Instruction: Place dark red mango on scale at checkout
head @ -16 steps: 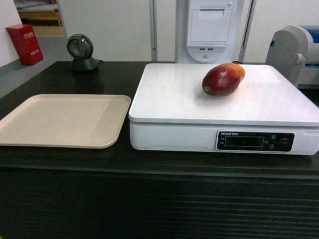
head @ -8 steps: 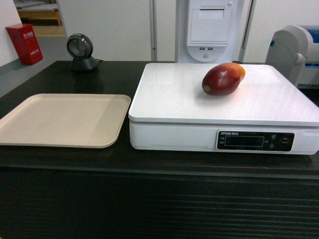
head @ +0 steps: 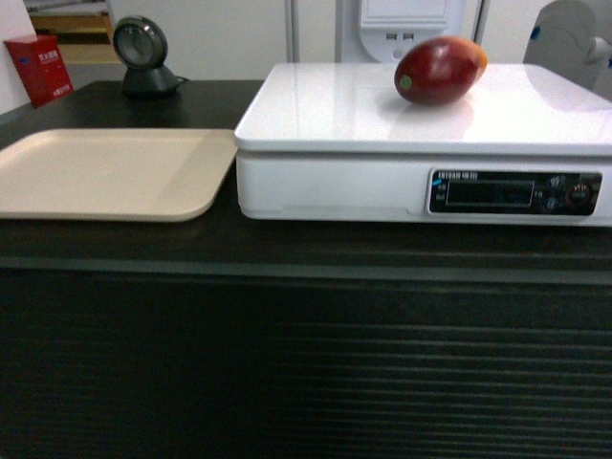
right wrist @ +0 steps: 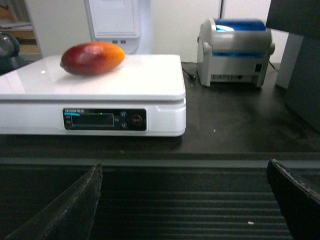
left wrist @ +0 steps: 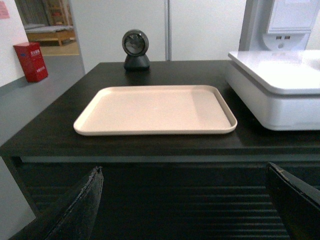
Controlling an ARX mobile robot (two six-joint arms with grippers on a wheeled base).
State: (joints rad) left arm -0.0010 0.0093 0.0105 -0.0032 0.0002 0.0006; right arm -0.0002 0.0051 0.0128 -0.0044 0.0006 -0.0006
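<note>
Dark red mango (head: pixel 440 70) rests on the scale (head: pixel 382 124) platter atop the checkout (head: pixel 306 363); placement appears complete. Left gripper (left wrist: pixel 185 200) and right gripper (right wrist: pixel 185 200) both gape wide, empty, just above counter level; next move calls only for staying clear.

one dark red mango (head: pixel 439 70), one scale (head: pixel 382 163), one beige tray (head: pixel 105 172), one barcode scanner (head: pixel 140 54), one label printer (right wrist: pixel 235 50)

Black, matte, scuffed end effector fingers (left wrist: pixel 82 210), pale wear along their edges (right wrist: pixel 290 192)
</note>
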